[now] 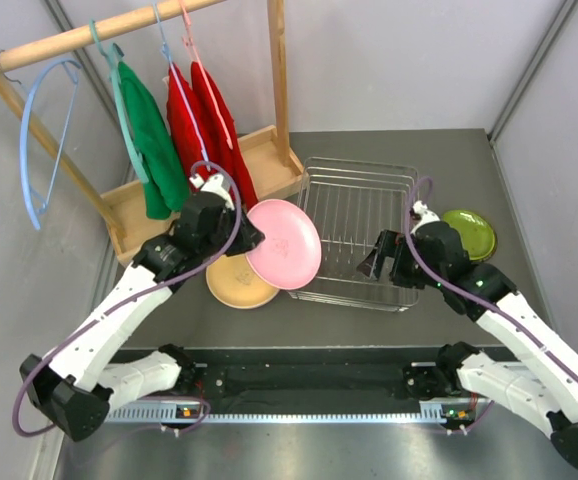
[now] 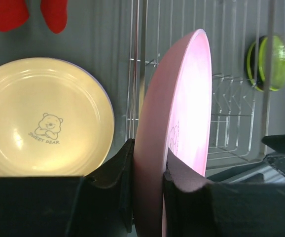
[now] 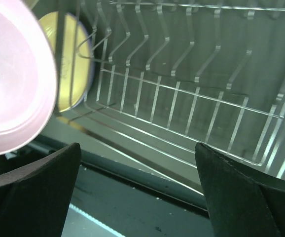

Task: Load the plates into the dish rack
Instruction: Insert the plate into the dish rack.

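- Our left fingers (image 2: 114,170) pinch the pink plate (image 2: 182,98) by its rim; the disc stands edge-on between them, reaching out towards the rack (image 1: 354,200).
- It hangs above the tabletop (image 1: 369,330) at the rack's near-left corner, beside a flat yellow plate (image 1: 237,285).
- The plates are smooth, round plastic; the rack is silver wire.
- Our right fingers (image 3: 39,190) gape empty at the rack's near edge.

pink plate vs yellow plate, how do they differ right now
Pose: the pink plate stands on edge, lifted; the yellow plate lies flat. Grip: the jaws of the left gripper clamp the pink plate; no gripper holds the yellow plate. Both are round with a printed motif.
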`<action>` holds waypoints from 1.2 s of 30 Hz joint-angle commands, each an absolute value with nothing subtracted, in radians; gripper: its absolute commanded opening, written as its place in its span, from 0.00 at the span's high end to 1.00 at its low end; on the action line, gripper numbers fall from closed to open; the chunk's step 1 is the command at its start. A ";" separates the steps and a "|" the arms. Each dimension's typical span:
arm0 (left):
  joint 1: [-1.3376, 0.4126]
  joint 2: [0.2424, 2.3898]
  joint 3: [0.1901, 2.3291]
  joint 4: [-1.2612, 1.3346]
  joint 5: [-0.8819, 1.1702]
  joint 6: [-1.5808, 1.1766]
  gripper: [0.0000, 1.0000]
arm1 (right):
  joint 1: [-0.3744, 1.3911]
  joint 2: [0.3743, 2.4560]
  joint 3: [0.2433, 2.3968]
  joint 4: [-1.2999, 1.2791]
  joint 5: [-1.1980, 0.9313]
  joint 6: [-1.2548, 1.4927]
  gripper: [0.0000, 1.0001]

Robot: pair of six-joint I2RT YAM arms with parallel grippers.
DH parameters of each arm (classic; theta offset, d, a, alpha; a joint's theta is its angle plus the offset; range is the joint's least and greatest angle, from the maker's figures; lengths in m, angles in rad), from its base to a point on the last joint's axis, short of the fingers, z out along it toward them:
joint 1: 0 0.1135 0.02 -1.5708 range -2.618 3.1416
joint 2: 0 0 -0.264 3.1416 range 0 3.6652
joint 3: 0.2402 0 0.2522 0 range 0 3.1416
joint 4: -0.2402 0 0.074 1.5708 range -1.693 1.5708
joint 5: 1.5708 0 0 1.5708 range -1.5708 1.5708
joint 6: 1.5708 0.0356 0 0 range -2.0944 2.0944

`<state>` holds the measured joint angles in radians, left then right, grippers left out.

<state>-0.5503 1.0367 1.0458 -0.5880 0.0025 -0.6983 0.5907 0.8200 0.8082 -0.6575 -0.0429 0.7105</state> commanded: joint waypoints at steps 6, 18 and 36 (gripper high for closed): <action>-0.738 1.235 1.342 -0.732 -0.429 -0.638 1.00 | 0.508 0.782 0.847 -0.755 -0.015 0.655 0.01; -0.804 1.436 1.584 -0.836 -0.687 -0.517 1.00 | 0.492 0.775 0.851 -0.782 -0.009 0.632 0.01; -0.890 1.531 1.617 -0.801 -0.784 -0.342 1.00 | 0.477 0.773 0.870 -0.808 0.029 0.638 0.01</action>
